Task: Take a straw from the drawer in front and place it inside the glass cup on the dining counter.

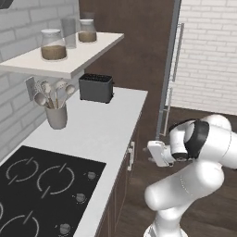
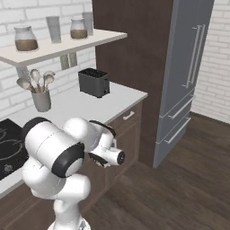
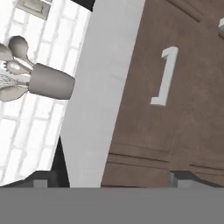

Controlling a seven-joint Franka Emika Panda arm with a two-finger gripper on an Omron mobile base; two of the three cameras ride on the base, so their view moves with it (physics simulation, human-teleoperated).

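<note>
**A home kitchen**

A white worktop [image 1: 99,125] carries a black cooktop [image 1: 41,185], a toaster [image 1: 96,88] and a crock [image 1: 57,115] of utensils. Jars [image 1: 53,45] stand on a wall shelf [image 1: 69,58] against white brick. A tall steel fridge [image 2: 186,72] stands beside dark wood cabinets [image 2: 128,132].

Tabletop [image 1: 99,129] runs along the brick wall. Cooktop [image 1: 41,185] sits at its near end, utensil crock [image 1: 56,115] behind it against the wall, toaster [image 1: 96,88] at the far end. Shelf [image 1: 69,55] hangs above the tabletop, carrying two jars [image 1: 53,45] and two glasses [image 2: 54,29]. Drawer [image 2: 128,117] with its handle sits under the tabletop edge below the toaster. Fridge [image 2: 186,67] stands past the tabletop's far end, beyond a tall panel. The arm [image 1: 199,152] stands on the floor before the cabinets.
</note>
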